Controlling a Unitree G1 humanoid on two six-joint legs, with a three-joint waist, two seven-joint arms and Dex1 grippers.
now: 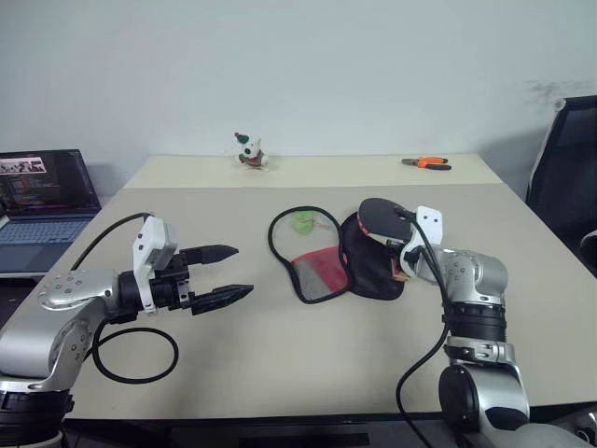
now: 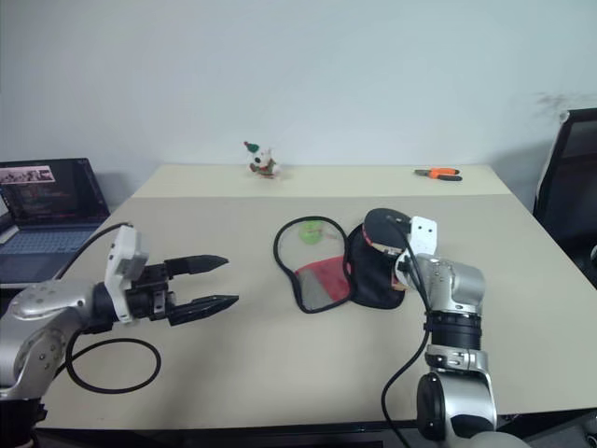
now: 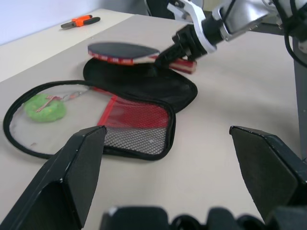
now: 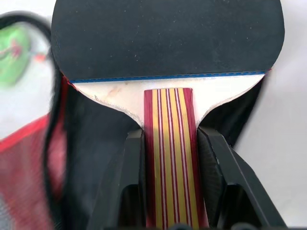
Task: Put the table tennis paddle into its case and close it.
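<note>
The table tennis paddle [image 4: 168, 33] has a black rubber face and a striped wooden handle [image 4: 169, 158]. My right gripper [image 4: 170, 136] is shut on that handle, one finger on each side. It holds the paddle [image 1: 378, 217] just above the black half of the case [image 1: 368, 266]. The case lies unzipped and spread flat at the table's middle, its red panel and mesh pocket [image 3: 136, 125] facing up. My left gripper [image 1: 241, 271] stands open to the left of the case, apart from it, with nothing between its fingers.
A flat green mark shows on the case's open left half. Orange pliers [image 1: 427, 162] and a small toy figure [image 1: 249, 151] sit at the table's far edge. A laptop [image 1: 42, 201] is at far left, a black cable loop [image 1: 135, 359] at near left, a chair [image 1: 569, 168] at right.
</note>
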